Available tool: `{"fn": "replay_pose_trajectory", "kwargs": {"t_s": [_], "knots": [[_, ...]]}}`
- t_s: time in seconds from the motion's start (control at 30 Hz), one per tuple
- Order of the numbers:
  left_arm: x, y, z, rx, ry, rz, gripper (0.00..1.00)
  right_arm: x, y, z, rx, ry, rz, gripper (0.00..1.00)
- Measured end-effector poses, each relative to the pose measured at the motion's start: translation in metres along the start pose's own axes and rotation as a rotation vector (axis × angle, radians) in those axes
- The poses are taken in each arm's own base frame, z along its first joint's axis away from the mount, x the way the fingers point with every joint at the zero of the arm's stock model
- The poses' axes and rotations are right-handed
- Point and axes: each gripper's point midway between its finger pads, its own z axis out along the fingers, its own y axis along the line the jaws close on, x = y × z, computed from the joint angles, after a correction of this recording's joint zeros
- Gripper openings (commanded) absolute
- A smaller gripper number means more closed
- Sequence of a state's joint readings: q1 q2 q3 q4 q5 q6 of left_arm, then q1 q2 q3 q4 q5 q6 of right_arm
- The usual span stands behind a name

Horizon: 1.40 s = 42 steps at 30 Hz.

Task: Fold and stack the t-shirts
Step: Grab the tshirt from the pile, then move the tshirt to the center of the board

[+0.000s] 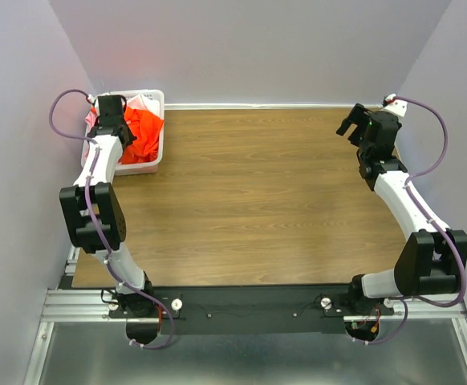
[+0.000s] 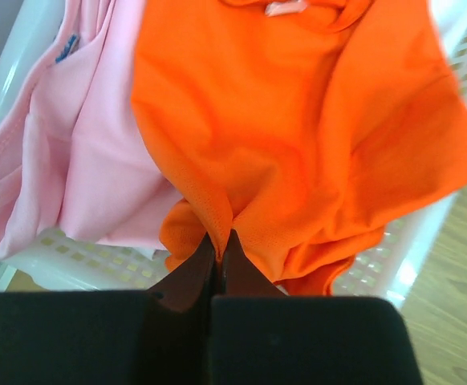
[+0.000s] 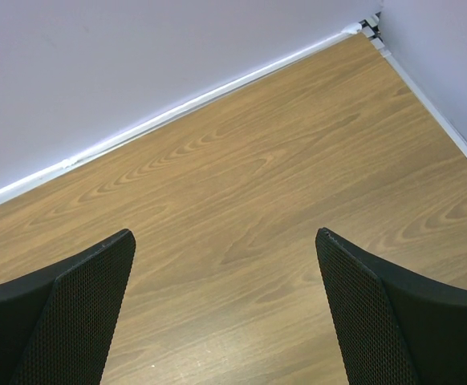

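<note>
Left wrist view: left pincer (image 2: 220,249) clamped on orange shirt (image 2: 298,128) at the basket (image 2: 426,241)

Closest to the lens, the two dark fingers meet with a fold of orange cloth nipped between their tips. The fabric puckers into creases that fan out from that point. Beyond the tips the orange shirt spreads wide across the basket and hangs over the lattice wall on the table side. Its collar lies at the far end of the basket. A pink shirt (image 2: 81,144) lies beside it in the same basket, touching it and bunched against the wall away from the table.

From overhead, the basket sits at the far left corner of the table (image 1: 257,200), and the left arm reaches over it from the near side.

Well apart from the basket, by the table's far right corner, the right pincer (image 3: 224,233) hangs above bare wood. Its fingers stand wide apart and hold nothing. Past it the table meets the pale wall (image 3: 137,64).
</note>
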<state>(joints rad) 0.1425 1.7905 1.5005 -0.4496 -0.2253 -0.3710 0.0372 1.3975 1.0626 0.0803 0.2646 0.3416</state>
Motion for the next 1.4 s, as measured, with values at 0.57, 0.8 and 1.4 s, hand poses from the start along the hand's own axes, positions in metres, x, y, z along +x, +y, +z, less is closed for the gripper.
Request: {"fn": "replay_pose_trajectory", "kwargs": {"t_s": [0.57,0.8,1.4], "knots": [[-0.155,-0.13,-0.178,0.657,-0.451,-0.14,0.0,-0.029,0.015,0.002,-0.042,-0.038,-0.019,1.0],[-0.206,-0.248,-0.329,1.128,-0.645,-0.035,0.0,-0.03,0.015,0.001,-0.046,-0.04,-0.021,1.0],[-0.033,-0.305,-0.171,1.037,-0.091,0.065,0.61,-0.01,0.003,-0.018,-0.039,-0.003,-0.059,0.99]]}}
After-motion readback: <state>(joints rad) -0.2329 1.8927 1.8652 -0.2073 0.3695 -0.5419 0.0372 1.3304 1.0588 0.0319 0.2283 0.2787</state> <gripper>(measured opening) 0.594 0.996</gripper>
